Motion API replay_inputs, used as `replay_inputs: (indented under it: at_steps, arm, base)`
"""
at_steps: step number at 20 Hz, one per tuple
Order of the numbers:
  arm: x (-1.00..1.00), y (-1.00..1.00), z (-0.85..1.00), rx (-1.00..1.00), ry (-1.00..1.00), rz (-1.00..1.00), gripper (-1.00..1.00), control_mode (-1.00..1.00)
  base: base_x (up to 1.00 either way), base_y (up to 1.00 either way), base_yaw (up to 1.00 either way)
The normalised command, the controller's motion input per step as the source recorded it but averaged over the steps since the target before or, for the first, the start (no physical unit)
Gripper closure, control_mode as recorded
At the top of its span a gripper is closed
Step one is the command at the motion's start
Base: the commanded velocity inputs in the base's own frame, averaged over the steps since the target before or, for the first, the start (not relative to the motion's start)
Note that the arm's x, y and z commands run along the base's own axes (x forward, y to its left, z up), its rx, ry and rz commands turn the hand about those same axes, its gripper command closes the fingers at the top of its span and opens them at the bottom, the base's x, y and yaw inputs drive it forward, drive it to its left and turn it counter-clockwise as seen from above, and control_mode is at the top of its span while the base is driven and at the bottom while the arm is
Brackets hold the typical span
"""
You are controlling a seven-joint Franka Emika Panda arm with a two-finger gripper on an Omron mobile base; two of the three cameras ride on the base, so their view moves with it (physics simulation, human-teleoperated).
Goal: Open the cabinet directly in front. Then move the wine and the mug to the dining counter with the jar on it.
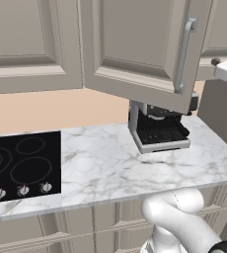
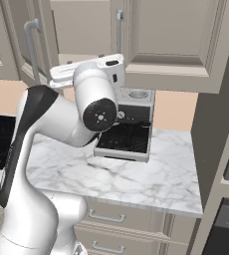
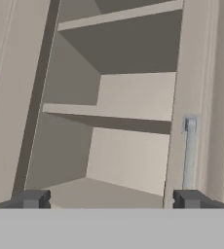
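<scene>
The cabinet [image 3: 128,97] is partly open. Its left door [image 1: 135,44] swings out over the counter, with its silver bar handle [image 1: 184,54] at the free edge. Its right door [image 3: 192,97] is closed, and the handle [image 3: 190,151] hangs just right of the opening. My gripper [image 3: 109,199] is raised in front of the opening, open with nothing between its fingertips [image 3: 32,198]. I see two inner shelves [image 3: 109,116] and bare beige walls in the part of the cabinet facing me. The wine, the mug, the dining counter and the jar are out of view.
A marble counter [image 1: 110,168] runs below, with a black cooktop [image 1: 21,165] at its left and a coffee machine [image 1: 157,128] under the open door. A like-looking upper cabinet is left of the open one. A tall unit [image 2: 221,149] stands at the right.
</scene>
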Motion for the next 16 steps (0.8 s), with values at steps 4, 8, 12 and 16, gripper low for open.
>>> replay_inputs:
  at_steps: [4,8,12,16]
  arm:
    - [0.19,0.22,0.00,0.00,0.00,0.03,-1.00,-1.00]
    - [0.14,0.28,-0.02,0.00,0.00,0.03,-1.00,-1.00]
    - [0.12,0.26,-0.08,0.00,0.02,0.04,-1.00,-1.00]
    - [0.02,0.31,-0.08,0.00,0.04,0.07,-1.00,-1.00]
  base:
    - [0.00,0.00,0.00]
    - [0.00,0.00,0.00]
    - [0.00,0.00,0.00]
    - [0.00,0.00,0.00]
